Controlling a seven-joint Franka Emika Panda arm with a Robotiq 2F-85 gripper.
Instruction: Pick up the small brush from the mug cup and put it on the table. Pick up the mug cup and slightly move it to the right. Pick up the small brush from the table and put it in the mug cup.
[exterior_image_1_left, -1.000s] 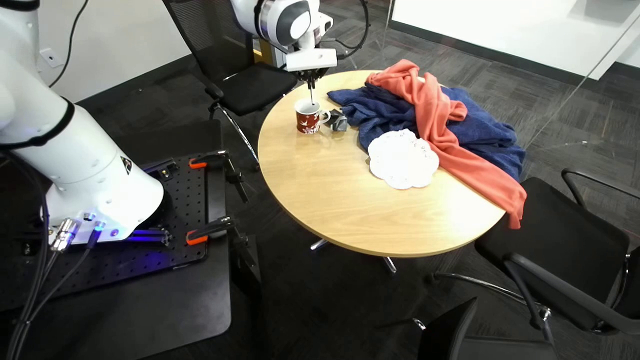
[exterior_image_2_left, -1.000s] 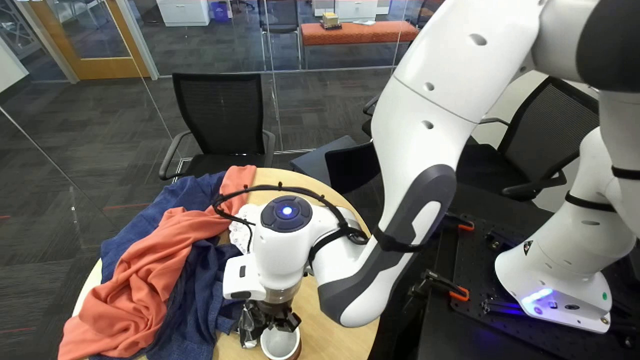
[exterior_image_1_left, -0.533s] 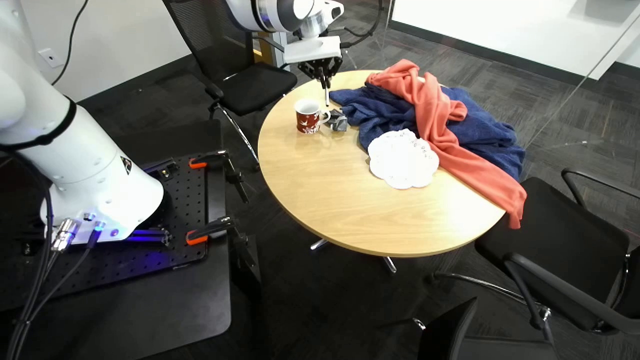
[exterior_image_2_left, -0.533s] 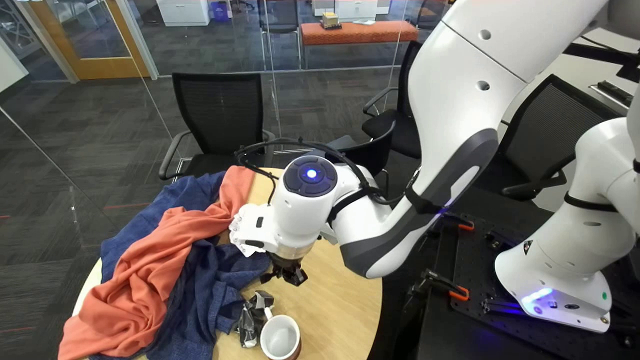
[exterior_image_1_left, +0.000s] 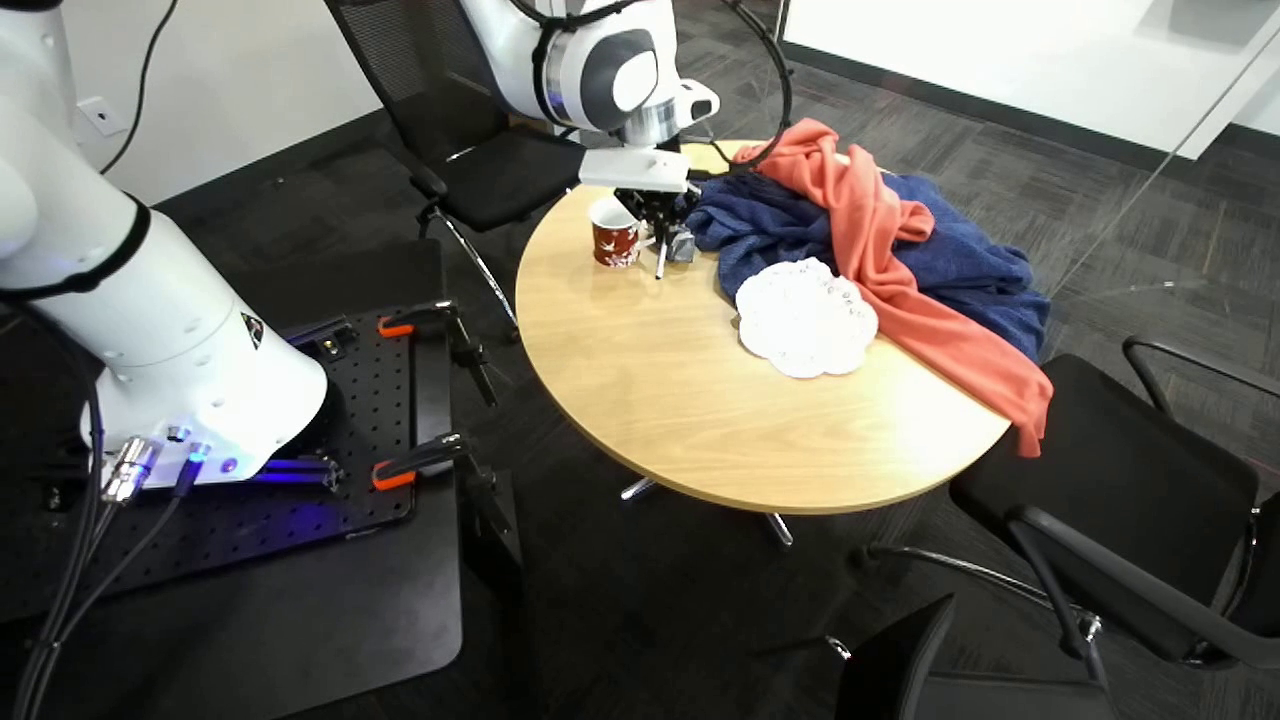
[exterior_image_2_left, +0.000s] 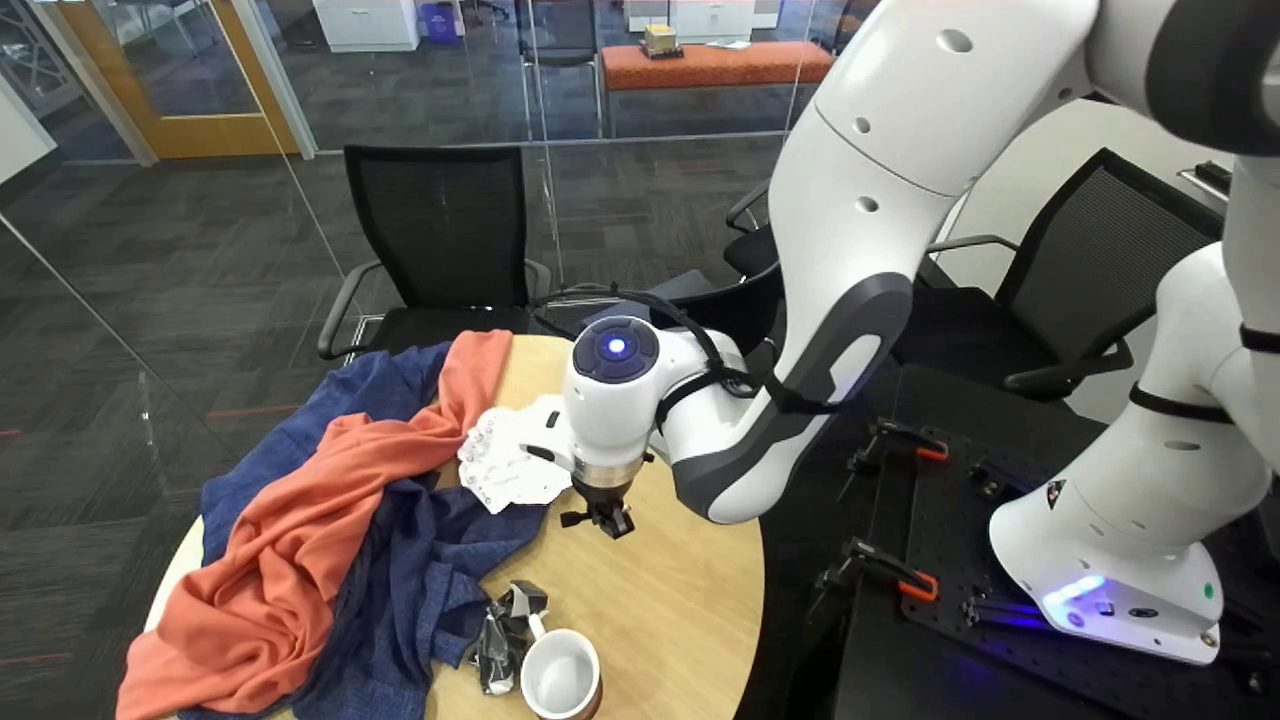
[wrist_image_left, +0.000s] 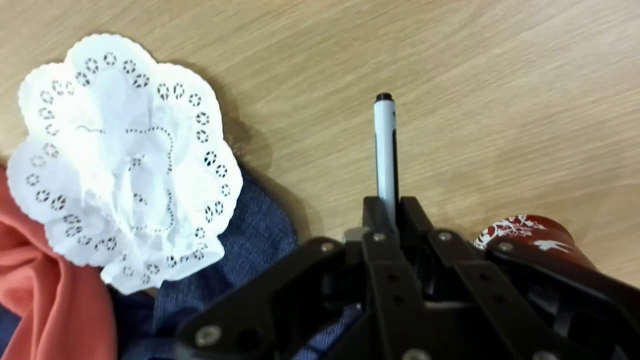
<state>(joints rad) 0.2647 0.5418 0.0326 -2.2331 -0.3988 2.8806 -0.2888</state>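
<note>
My gripper (wrist_image_left: 392, 212) is shut on the small brush (wrist_image_left: 386, 145), a thin pale stick with a black end. The brush also shows below the fingers in an exterior view (exterior_image_1_left: 660, 263), pointing down and slightly tilted. Whether its end touches the table (exterior_image_1_left: 660, 400) cannot be told. The dark red mug cup (exterior_image_1_left: 614, 242) with white pattern stands upright on the table, beside the gripper. In an exterior view (exterior_image_2_left: 562, 675) its pale inside looks empty. Only part of the mug shows at the right of the wrist view (wrist_image_left: 545, 239).
A crumpled grey-black object (exterior_image_2_left: 503, 640) lies beside the mug's handle. A white doily (exterior_image_1_left: 806, 318), a navy cloth (exterior_image_1_left: 960, 255) and an orange cloth (exterior_image_1_left: 880, 230) cover part of the table. Black chairs (exterior_image_2_left: 440, 230) stand around.
One second ago the brush was at the mug's opening. The gripper has lifted it out, moved away from the mug and come down over the table beside it. The mug has not moved.
</note>
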